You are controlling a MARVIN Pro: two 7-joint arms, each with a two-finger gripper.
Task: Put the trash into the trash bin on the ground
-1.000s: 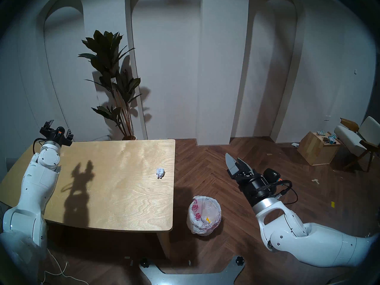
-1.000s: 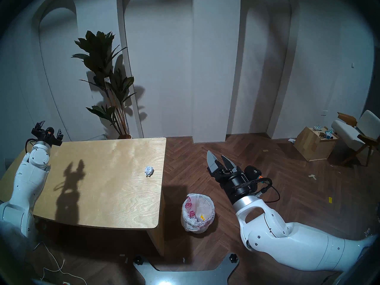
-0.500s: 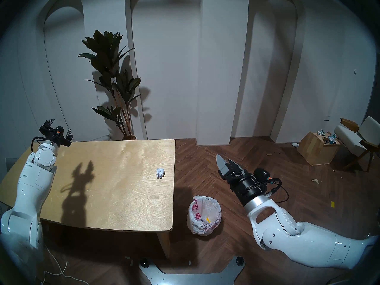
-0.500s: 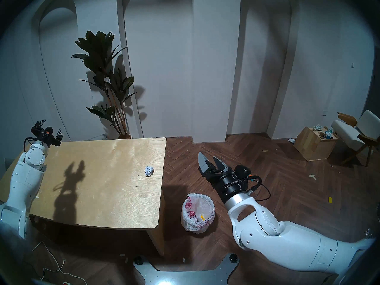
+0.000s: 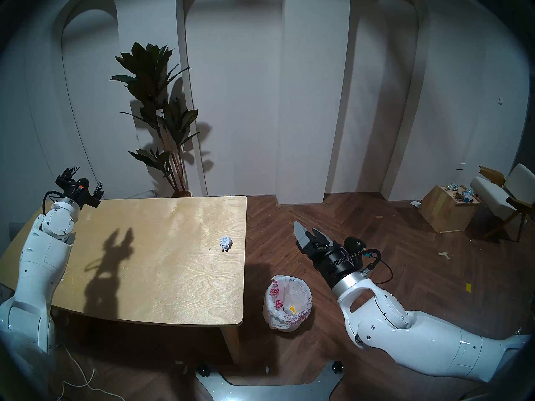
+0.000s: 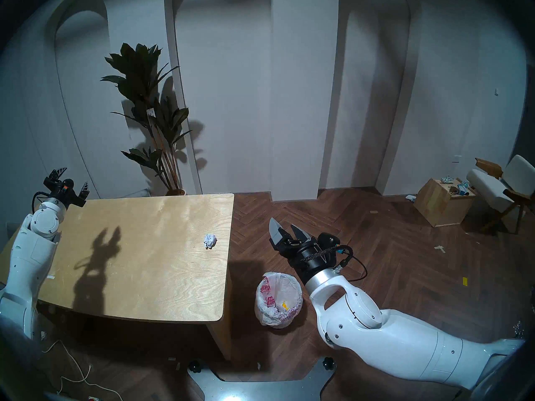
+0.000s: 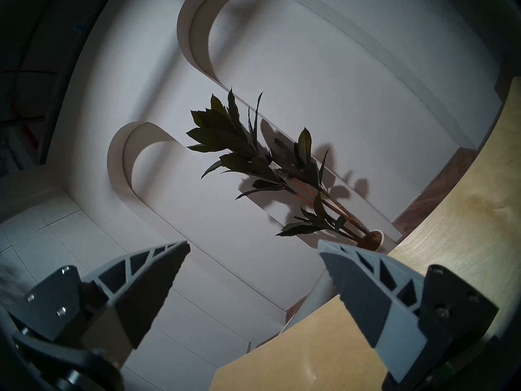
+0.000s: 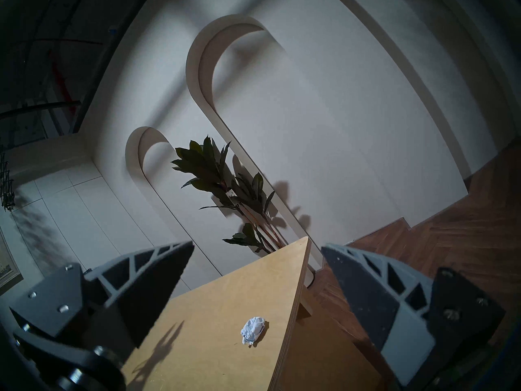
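Right of centre in the head view, the right gripper (image 5: pixel 309 232) has slid left toward the table (image 5: pixel 162 276) over the last second, jaws spread and empty, so a pickup looks next. Mid-frame near the table's right edge sits the paper ball (image 5: pixel 225 243), crumpled white with bluish marks. Lower down, the bin (image 5: pixel 287 303) already shows a yellow scrap. At far left the left gripper (image 5: pixel 85 177) gapes wide.

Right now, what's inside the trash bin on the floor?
Inside the trash bin, a yellow scrap lies on the crinkled bag lining. Anything deeper is hidden by the bag's folds.
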